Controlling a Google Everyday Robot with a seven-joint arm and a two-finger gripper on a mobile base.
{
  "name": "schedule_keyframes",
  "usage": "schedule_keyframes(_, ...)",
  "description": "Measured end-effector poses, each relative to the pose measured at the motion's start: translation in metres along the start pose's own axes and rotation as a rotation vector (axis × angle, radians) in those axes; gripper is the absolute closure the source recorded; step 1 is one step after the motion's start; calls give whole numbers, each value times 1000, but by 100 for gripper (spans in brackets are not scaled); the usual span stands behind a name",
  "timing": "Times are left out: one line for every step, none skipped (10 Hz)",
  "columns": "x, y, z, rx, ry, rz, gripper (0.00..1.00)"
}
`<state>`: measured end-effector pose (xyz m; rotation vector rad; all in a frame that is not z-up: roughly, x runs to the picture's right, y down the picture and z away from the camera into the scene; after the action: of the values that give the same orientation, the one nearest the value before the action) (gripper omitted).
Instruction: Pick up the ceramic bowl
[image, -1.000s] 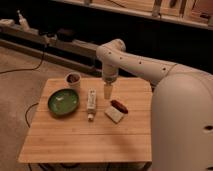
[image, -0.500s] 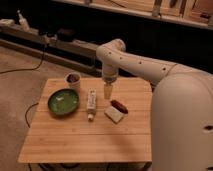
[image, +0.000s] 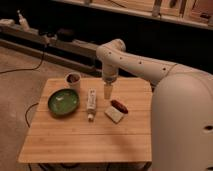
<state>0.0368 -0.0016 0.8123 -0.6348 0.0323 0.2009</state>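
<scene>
The ceramic bowl (image: 63, 102) is a wide, shallow, glossy green dish with a darker rim. It sits on the left part of the wooden table (image: 85, 140). My gripper (image: 107, 93) hangs from the white arm above the table's back middle. It points down, well to the right of the bowl and just right of a white tube (image: 91, 102). It holds nothing that I can see.
A small white cup (image: 73, 79) with dark contents stands behind the bowl. A white block (image: 114, 114) and a dark red object (image: 119, 106) lie right of the tube. My white body (image: 185, 125) fills the right side. Cables lie on the floor at left.
</scene>
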Motion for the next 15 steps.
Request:
schedule_keyframes(0,0,0,0,0,0,20)
schedule_keyframes(0,0,0,0,0,0,20)
schedule_keyframes(0,0,0,0,0,0,20)
schedule_keyframes(0,0,0,-1,-1,0,20)
schedule_keyframes(0,0,0,0,0,0,20)
schedule_keyframes(0,0,0,0,0,0,20)
schedule_keyframes(0,0,0,-1,0,0,20)
schedule_keyframes(-1,1,0,-3,0,-13,20)
schedule_keyframes(-2,3,0,-6,0,-39,20)
schedule_keyframes(-5,8,0,-10,1,-94,20)
schedule_keyframes(-12,17,1,-14,1,-199,20)
schedule_keyframes(-23,26,0,-13,-16,-306,20)
schedule_keyframes(-27,34,-1,-16,-29,-385,20)
schedule_keyframes(-32,45,-2,-26,-47,-479,20)
schedule_keyframes(-37,59,-4,-41,-70,-597,20)
